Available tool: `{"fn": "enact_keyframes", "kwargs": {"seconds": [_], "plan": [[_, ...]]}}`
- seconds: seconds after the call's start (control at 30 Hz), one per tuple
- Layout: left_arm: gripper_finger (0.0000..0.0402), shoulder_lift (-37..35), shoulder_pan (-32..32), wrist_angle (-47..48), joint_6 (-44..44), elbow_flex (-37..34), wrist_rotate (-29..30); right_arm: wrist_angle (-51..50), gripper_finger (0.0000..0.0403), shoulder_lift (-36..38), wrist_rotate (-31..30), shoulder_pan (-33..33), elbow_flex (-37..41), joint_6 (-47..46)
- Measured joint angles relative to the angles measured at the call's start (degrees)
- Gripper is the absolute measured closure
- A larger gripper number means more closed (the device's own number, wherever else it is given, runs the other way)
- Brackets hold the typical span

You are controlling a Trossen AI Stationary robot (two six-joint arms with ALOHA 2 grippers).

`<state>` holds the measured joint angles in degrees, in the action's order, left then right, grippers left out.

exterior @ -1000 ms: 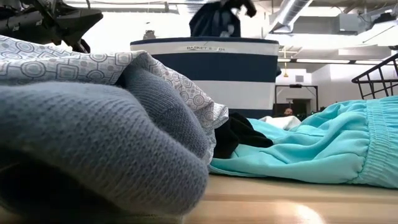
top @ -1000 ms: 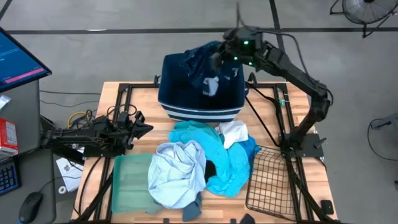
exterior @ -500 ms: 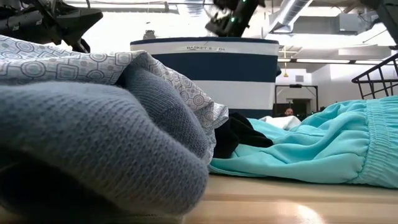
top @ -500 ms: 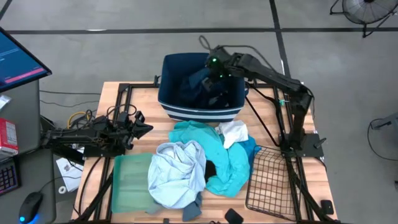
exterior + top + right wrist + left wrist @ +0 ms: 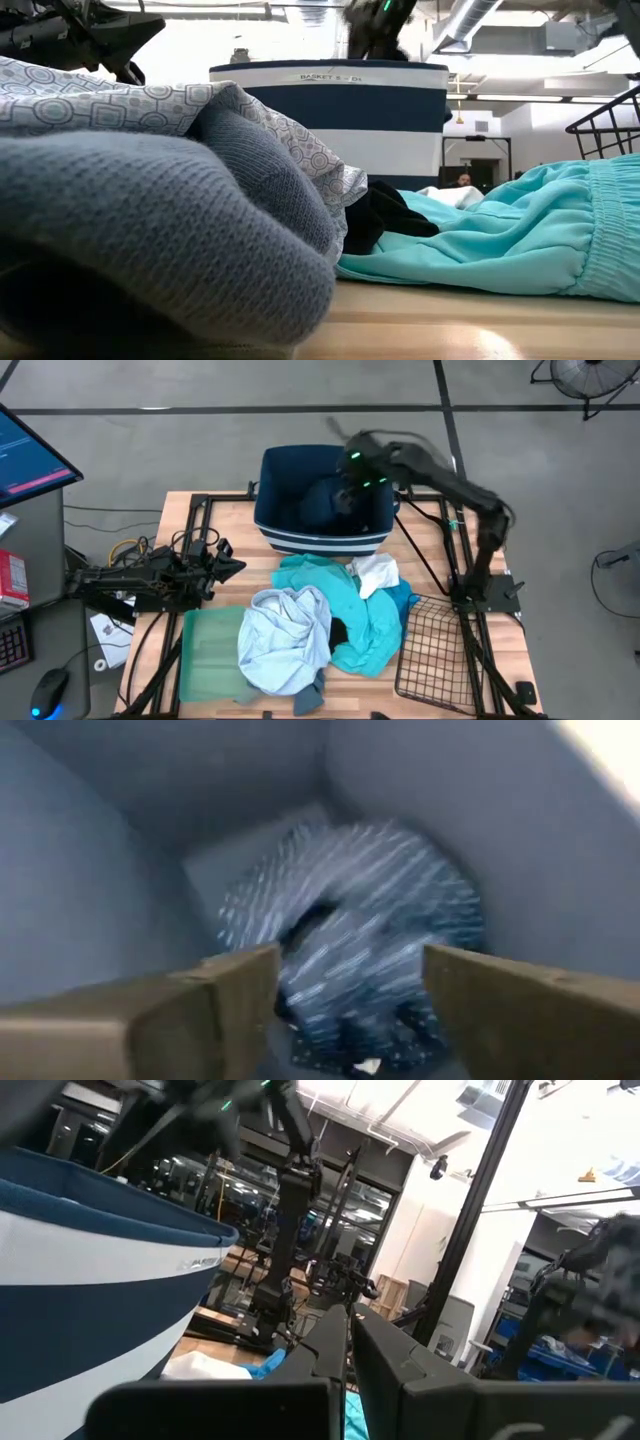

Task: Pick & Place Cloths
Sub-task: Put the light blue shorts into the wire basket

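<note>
Wooden table (image 5: 225, 520) | navy bin (image 5: 290, 530) at rear | turquoise cloth (image 5: 520, 240)

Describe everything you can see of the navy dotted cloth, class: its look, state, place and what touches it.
The navy dotted cloth is soft dark blue fabric with small pale dots, crumpled into a loose heap. It lies at the bottom of the navy bin, between the bin's plain inner walls. The right gripper hangs above it with fingers apart, not holding it. From above it shows only as a dark mound.

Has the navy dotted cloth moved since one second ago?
Yes. The navy dotted cloth has dropped from above the rim into the navy bin, below the open right gripper.
</note>
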<state>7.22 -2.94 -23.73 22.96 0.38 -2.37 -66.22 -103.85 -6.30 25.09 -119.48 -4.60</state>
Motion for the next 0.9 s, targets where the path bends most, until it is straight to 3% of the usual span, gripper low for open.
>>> {"fn": "enact_keyframes", "kwargs": {"seconds": [0.17, 0.3, 0.4, 0.7, 0.9], "plan": [[0.0399, 0.01, -0.01, -0.09, 0.0, 0.0, 0.0, -8.98, 0.0121, 7.62, 0.25, -2.42, -7.04, -5.5], [0.0399, 0.02, -0.01, -0.36, 0.0, 0.0, 0.0, -17.9, 0.012, 12.88, -0.15, -7.14, -7.8, -11.55], [0.0399, 0.02, 0.0, -0.44, 0.0, 0.0, 0.0, -24.28, 0.0119, 14.71, -3.79, -12.19, -7.44, -18.05], [0.0399, 0.02, 0.0, -0.7, 0.0, 0.0, 0.0, -22.31, 0.0119, 15.51, -5.5, -29.7, 7.0, -30.73], [0.0399, 0.02, -0.01, -0.83, 0.0, 0.0, 0.0, -12.44, 0.0119, 14.69, -7.29, -40.63, 20.42, -35.73]]}}
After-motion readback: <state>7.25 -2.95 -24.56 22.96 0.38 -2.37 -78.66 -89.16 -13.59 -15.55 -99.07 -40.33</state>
